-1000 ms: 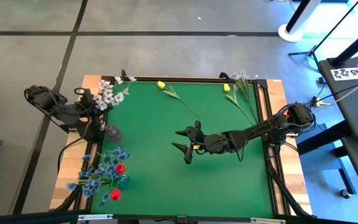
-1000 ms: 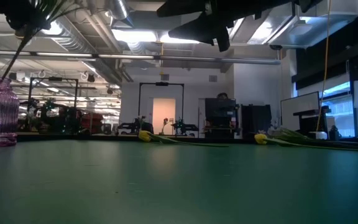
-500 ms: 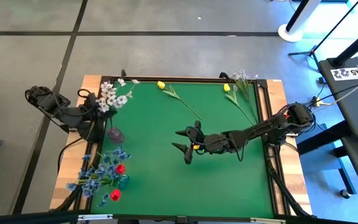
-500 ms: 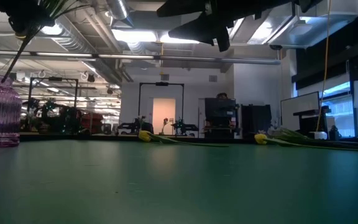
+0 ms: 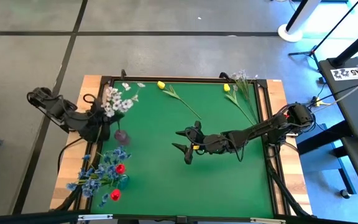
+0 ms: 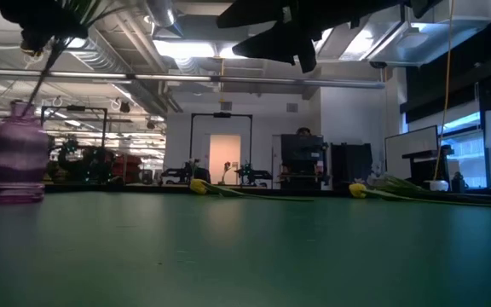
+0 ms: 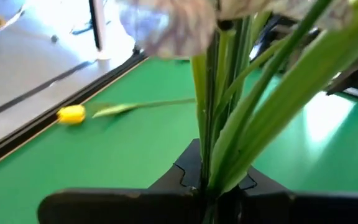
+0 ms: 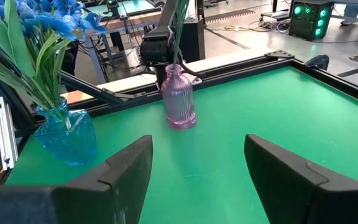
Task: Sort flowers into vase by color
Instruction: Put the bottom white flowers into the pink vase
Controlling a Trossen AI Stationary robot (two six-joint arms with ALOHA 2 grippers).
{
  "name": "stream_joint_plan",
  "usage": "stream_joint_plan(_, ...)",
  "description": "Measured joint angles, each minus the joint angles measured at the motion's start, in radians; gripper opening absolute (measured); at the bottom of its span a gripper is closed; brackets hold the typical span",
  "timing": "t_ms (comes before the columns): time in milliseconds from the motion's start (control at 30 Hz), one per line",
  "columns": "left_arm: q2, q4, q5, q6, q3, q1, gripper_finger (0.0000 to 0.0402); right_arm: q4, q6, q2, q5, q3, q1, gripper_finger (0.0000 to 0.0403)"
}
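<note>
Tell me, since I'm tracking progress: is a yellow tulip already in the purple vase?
No. Both yellow tulips lie flat on the green mat, away from the purple vase.

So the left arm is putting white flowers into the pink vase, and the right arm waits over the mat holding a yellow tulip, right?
Not quite: the right gripper is open and empty, as the right wrist view shows. The yellow tulips lie on the mat. The left gripper does hold the white flowers at the pink vase.
</note>
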Motion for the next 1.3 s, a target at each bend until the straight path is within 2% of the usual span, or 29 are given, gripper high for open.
stream_joint_plan(167, 0.000, 0.194, -0.002, 0.129, -0.056, 0.000, 0.0012, 0.000, 0.000, 0.000, 0.000, 0.000, 0.000, 0.0253)
stream_joint_plan(400, 0.000, 0.264, -0.051, 0.146, -0.153, 0.000, 0.0012, 0.001, 0.000, 0.000, -0.018, 0.000, 0.001, 0.0253)
stream_joint_plan(733, 0.000, 0.550, -0.014, 0.304, -0.314, 0.000, 0.0012, -0.015, -0.069, 0.000, 0.001, 0.000, -0.008, 0.0253)
stream_joint_plan(867, 0.000, 0.554, -0.020, 0.319, -0.329, 0.005, 0.0018, -0.103, -0.075, 0.000, 0.008, 0.000, -0.062, 0.0253)
stream_joint_plan(1067, 0.014, 0.508, 0.058, 0.293, -0.317, 0.084, 0.0073, -0.250, -0.168, 0.028, 0.037, -0.001, -0.182, 0.0253)
stream_joint_plan(1200, 0.014, 0.404, 0.152, 0.275, -0.228, 0.164, 0.0108, -0.223, -0.152, 0.084, -0.036, 0.000, -0.283, 0.0253)
stream_joint_plan(1300, 0.013, 0.291, 0.204, 0.224, -0.137, 0.208, 0.0127, -0.240, -0.085, 0.139, -0.047, 0.000, -0.341, 0.0253)
